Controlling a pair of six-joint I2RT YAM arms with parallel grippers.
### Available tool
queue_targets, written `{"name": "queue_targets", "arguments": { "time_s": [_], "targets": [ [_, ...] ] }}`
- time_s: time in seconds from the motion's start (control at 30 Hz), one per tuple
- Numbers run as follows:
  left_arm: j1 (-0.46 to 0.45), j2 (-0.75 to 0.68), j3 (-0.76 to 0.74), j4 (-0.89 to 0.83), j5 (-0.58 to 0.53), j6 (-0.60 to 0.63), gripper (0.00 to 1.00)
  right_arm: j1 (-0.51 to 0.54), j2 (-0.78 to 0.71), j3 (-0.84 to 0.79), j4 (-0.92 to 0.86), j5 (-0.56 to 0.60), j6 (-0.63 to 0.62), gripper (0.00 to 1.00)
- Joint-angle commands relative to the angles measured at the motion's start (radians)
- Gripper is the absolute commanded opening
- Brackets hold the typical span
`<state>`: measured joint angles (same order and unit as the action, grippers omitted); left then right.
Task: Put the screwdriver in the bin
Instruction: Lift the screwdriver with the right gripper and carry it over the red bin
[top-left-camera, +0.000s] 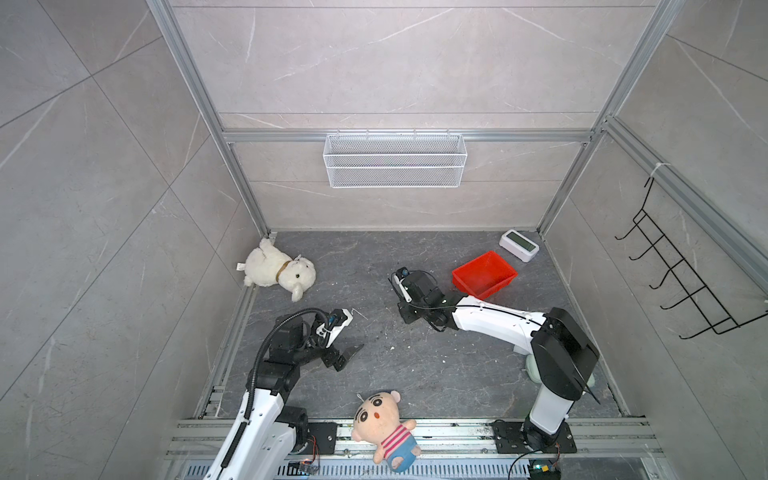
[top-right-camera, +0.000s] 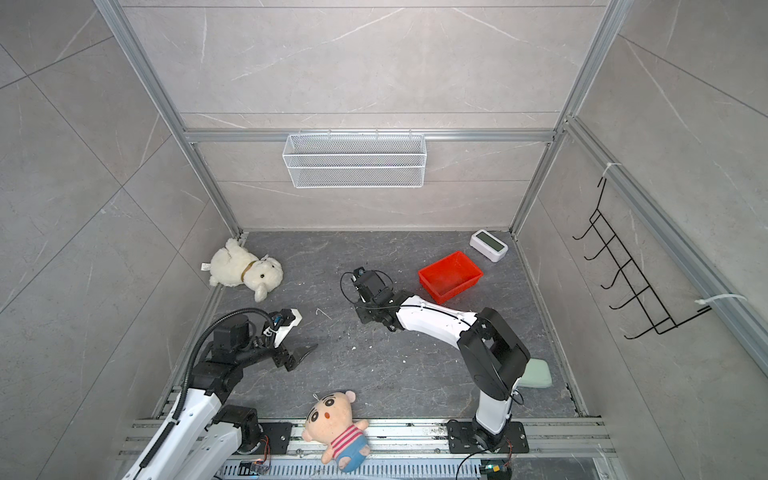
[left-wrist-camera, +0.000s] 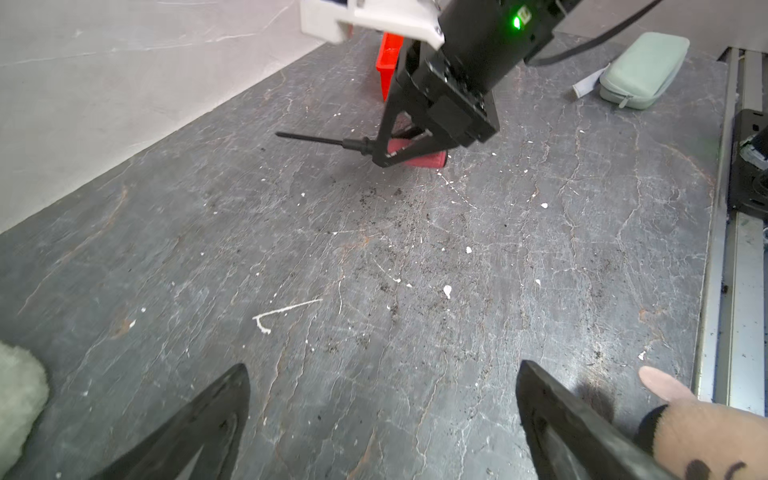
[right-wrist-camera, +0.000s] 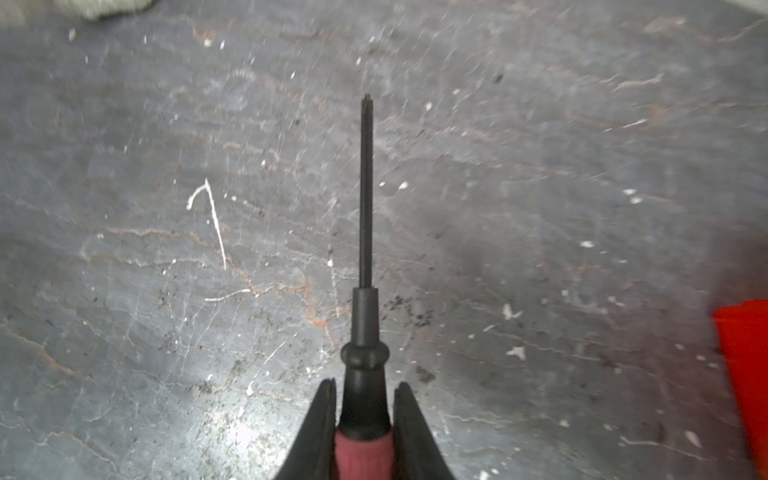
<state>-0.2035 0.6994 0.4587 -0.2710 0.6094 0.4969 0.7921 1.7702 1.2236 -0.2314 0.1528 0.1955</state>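
Counter: dark slate, dusty, flecked with white.

Right arm: reaches left across the middle of the counter, wrist low.

Left arm: sits near-left, well apart from the work. The left arm's jaws are spread wide with nothing between them.

Bin: red, empty, on the far right of the counter, just right of the right arm's wrist.

Screwdriver: the right arm's jaws are closed on the red-pink handle. The black shaft sticks straight out, pointing left, away from the bin. The tool is held up, clear of the counter.

Step, as judged: grasp made, carry begun. The next move calls for enough height to clear the bin's wall, then a swing right and slightly far until the tool hangs over the bin's floor, then a release.
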Motion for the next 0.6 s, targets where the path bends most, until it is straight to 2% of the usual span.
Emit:
{"name": "queue_targets", "arguments": {
  "time_s": [0.0, 0.4, 0.57],
  "targets": [
    [-0.069, 0.078, 0.055, 0.124, -0.042, -0.014, 1.00, -0.025, -0.066, -0.022, 0.003, 0.002, 0.015, 0.00],
    [-0.287, 0.453, 0.173, 0.410, -0.091, -0.064, 1.00, -0.125, -0.228, -0.108, -0.019, 0.049, 0.024, 0.00],
    [-0.350, 0.616, 0.245, 0.530, -0.084, -0.075, 1.00, -0.173, -0.296, -0.166, -0.004, 0.076, 0.091, 0.00]
  ]
}}
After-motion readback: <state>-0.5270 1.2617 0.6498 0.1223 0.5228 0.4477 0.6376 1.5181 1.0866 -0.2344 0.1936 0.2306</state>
